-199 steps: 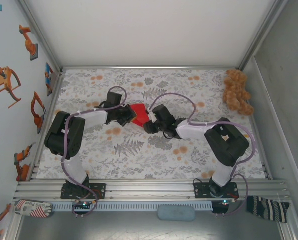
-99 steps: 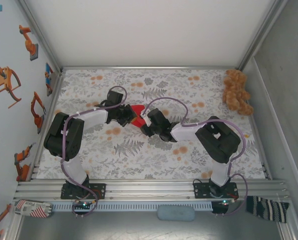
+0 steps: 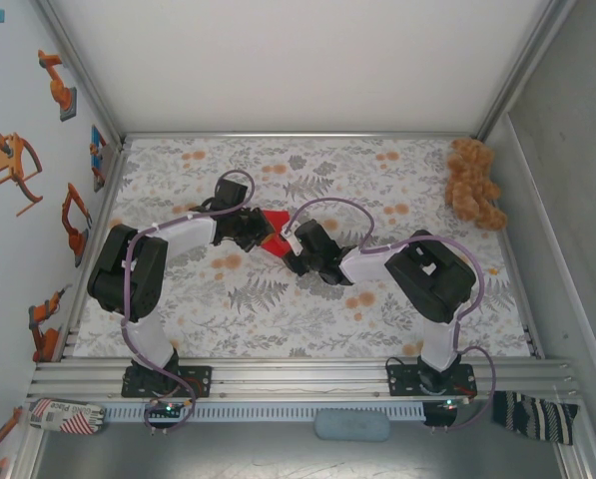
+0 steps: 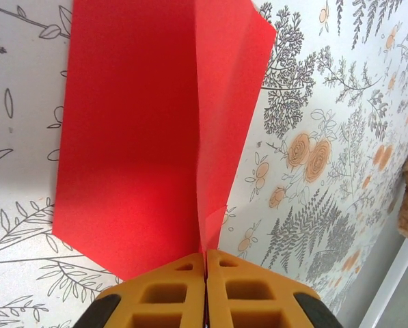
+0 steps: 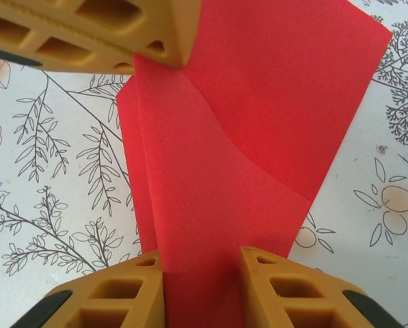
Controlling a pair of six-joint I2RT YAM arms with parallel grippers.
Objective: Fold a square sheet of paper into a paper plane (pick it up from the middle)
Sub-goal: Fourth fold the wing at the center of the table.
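Right arm (image 3: 365, 262) has slid closer. Left jaws pinch the red sheet (image 4: 135, 137) at its crease. Right jaws straddle it unclamped, mid-fold, and probably need to close next.

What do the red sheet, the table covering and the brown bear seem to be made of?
The red sheet looks like thin matte paper: it holds a sharp crease and shows no gloss. The table covering seems printed cloth or vinyl, flat with a leaf and flower pattern; which one I cannot tell. The brown bear looks like plush fabric, with a fuzzy outline.
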